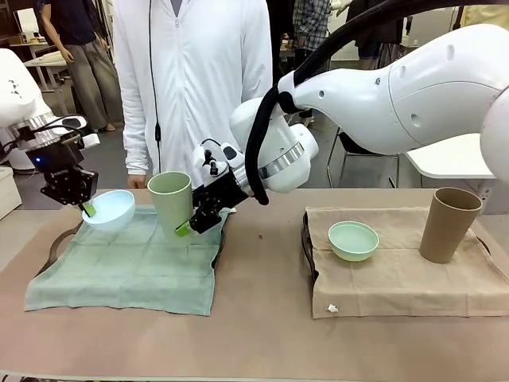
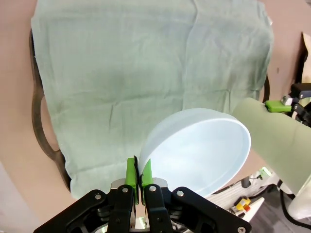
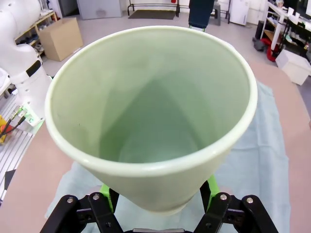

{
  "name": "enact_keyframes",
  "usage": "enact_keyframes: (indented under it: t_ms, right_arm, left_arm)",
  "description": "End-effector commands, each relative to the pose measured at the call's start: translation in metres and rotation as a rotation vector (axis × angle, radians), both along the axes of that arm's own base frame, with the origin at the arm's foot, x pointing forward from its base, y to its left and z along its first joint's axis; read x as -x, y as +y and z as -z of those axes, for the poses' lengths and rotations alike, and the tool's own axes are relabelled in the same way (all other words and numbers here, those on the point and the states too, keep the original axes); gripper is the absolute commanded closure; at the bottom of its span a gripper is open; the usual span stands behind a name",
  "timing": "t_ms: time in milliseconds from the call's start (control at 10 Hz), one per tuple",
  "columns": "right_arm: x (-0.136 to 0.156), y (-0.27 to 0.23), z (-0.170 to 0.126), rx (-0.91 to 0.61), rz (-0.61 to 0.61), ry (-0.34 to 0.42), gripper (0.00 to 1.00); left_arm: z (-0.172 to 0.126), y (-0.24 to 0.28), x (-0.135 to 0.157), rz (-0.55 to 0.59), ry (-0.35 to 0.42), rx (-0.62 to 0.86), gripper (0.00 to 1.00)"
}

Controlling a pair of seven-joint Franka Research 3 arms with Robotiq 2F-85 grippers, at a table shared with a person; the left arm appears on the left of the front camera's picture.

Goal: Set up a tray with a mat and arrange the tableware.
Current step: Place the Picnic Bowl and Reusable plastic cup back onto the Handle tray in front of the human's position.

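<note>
Nearest the camera, the brown table point(image 1: 254, 342) is carrying two trays, each lined with a cloth mat. On the robot's left, the green mat point(image 1: 131, 267) is lying over a dark-rimmed tray point(image 1: 57, 248); on the right, the beige mat point(image 1: 398, 274) is covering the second tray point(image 1: 307, 247). The mint green bowl point(image 1: 353, 239) is sitting upright on the beige mat, and the brown cup point(image 1: 449, 224) is standing well apart from it toward the mat's far right corner.

Farther back, the right gripper point(image 1: 189, 227) is reaching across the middle and grasping the pale green cup point(image 1: 170, 201) around its lower body, one green pad on each side; the cup is standing upright at the far edge of the green mat. The left gripper point(image 1: 86, 210) is pinching the near rim of the light blue bowl point(image 1: 110, 209) between its closed fingers point(image 2: 131, 173), holding it tilted over the far left corner of the green mat, just beside the cup.

Beyond the table, a person in a white jacket point(image 1: 199, 79) is standing.
</note>
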State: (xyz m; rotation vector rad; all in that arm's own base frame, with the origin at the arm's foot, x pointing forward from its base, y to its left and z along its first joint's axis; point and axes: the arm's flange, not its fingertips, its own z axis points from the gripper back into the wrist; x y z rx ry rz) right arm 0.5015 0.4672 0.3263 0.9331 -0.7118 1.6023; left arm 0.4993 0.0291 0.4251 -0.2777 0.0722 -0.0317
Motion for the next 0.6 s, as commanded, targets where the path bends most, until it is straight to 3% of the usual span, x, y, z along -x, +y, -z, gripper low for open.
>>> enact_keyframes:
  t_ms: [0, 500]
  right_arm:
    - [-0.001, -0.001, 0.005, 0.004, 0.002, 0.004, 0.19]
    - [-0.016, 0.003, 0.034, 0.035, -0.040, 0.007, 0.19]
  left_arm:
    - [0.007, 0.000, -0.001, -0.001, 0.012, 0.000, 0.96]
    - [0.046, -0.003, -0.013, 0.020, 0.025, -0.113, 0.96]
